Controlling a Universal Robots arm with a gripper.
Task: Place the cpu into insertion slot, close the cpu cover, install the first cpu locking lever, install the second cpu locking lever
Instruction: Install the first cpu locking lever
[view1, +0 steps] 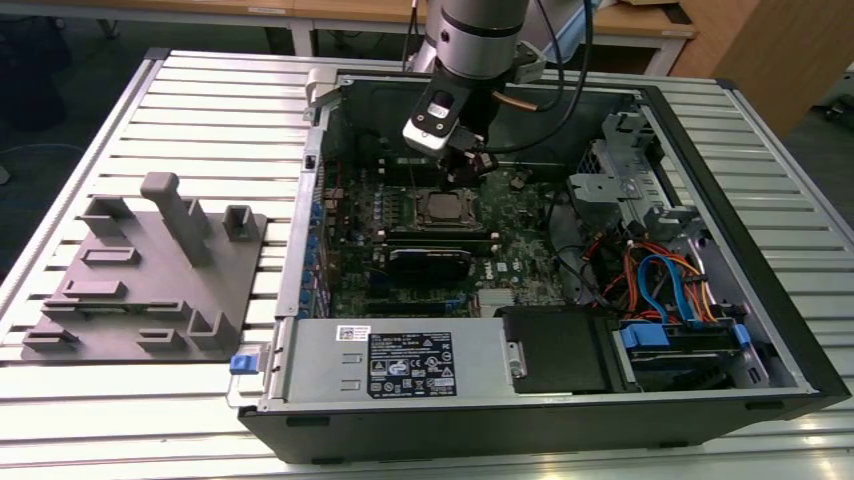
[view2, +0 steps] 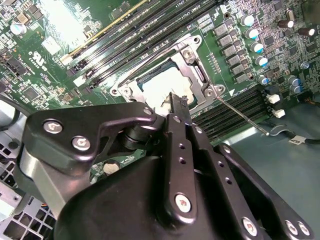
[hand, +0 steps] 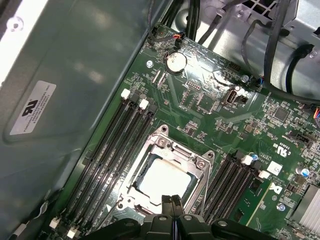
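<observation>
The cpu (hand: 166, 181) lies in the insertion slot (view2: 148, 78) of the green motherboard (view1: 354, 255), its pale silver top showing through the cpu cover (hand: 172, 149). The cover lies flat around it as a silvery frame. One thin locking lever (view2: 242, 116) sticks out from the socket's corner across the memory slots. My gripper (view2: 177, 102) hovers just over one edge of the cpu, shut, its black fingertips pressed together with nothing between them. In the exterior view the gripper (view1: 462, 178) hangs inside the open case, just above the cpu (view1: 439, 208).
The open computer case (view1: 747, 300) walls in the board. Black memory slots (hand: 112, 150) flank the socket on both sides. Cables (view1: 654, 275), a drive bay and the power supply (view1: 400, 365) fill the near side. A grey fixture plate (view1: 140, 275) lies at the exterior view's left.
</observation>
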